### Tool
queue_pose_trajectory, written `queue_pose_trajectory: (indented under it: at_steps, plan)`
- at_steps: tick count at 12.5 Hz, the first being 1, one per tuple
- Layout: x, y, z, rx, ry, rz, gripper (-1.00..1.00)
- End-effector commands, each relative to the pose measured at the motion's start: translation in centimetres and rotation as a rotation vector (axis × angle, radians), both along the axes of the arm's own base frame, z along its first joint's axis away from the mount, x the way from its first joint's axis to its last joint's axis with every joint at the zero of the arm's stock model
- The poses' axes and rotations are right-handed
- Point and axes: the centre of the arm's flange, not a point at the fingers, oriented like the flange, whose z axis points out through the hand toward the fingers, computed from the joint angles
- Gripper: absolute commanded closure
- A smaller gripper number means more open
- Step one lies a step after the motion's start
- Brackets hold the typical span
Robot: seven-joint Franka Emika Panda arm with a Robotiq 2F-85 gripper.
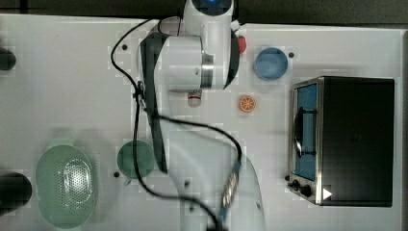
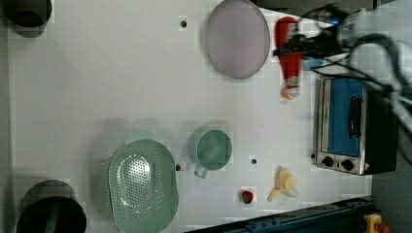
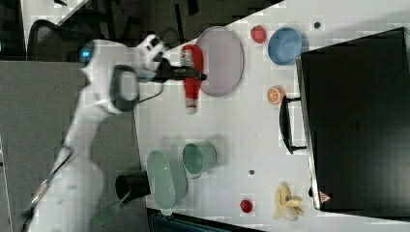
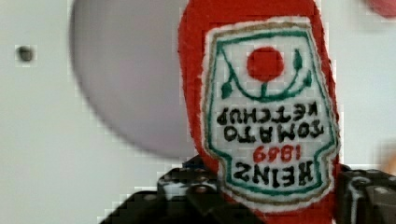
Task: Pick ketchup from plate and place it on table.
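**Ketchup** [image 3: 192, 77]: red squeeze bottle with white label and white cap, clamped between the fingers of the gripper [image 3: 193, 75] around its body. In the right view it sits beside the plate [image 3: 223, 60], on the right view's left of the rim, seemingly lifted off the white table [image 3: 241, 130], though its height is hard to judge.

**Long axis:** in the left view the ketchup [image 2: 290, 57] runs top to bottom with the cap lowest in the picture, just past the plate [image 2: 236, 39] on the left view's right. The gripper [image 2: 296, 46] crosses it at right angles, near mid-body.

**Plate:** pale mauve-grey disc, bare; nothing rests on it.

**Step, as judged:** bottle is off the plate; setting it down on the table remains. The bare table next to the plate looks like the nearest landing spot.

**What each view adds:**
- Wrist view: the ketchup [image 4: 261, 112] label up close, dark fingers [image 4: 196, 189] pressing either side of it, the plate [image 4: 126, 79] behind.
- Top view: the arm covers the bottle except the white cap [image 1: 193, 100], poking out below the wrist.
- Left and right views: bottle and plate side by side, apart.

**Others nearby:** orange slice [image 3: 275, 95], blue bowl [image 3: 285, 46], toaster oven [image 2: 347, 126], green cup [image 2: 213, 149], well apart from the bottle.
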Motion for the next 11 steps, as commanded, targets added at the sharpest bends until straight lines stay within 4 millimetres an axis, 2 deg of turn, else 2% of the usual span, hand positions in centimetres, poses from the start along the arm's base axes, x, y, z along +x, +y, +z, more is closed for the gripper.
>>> queue_pose_trajectory:
  at_steps: [1,3,6,9,11]
  plan:
    - [-1.9,-3.8,9.4,-0.018,-0.039,-0.092,-0.24]
    - [-3.9,-5.2,10.3,-0.031,-0.013,-0.114,-0.24]
    - [-7.4,-6.3,9.1,-0.047,0.030,-0.135,-0.24]
    - [-10.9,-7.2,6.3,-0.057,0.058,-0.156,-0.24]
    - [-12.8,-7.4,2.9,-0.060,0.069,-0.165,-0.24]
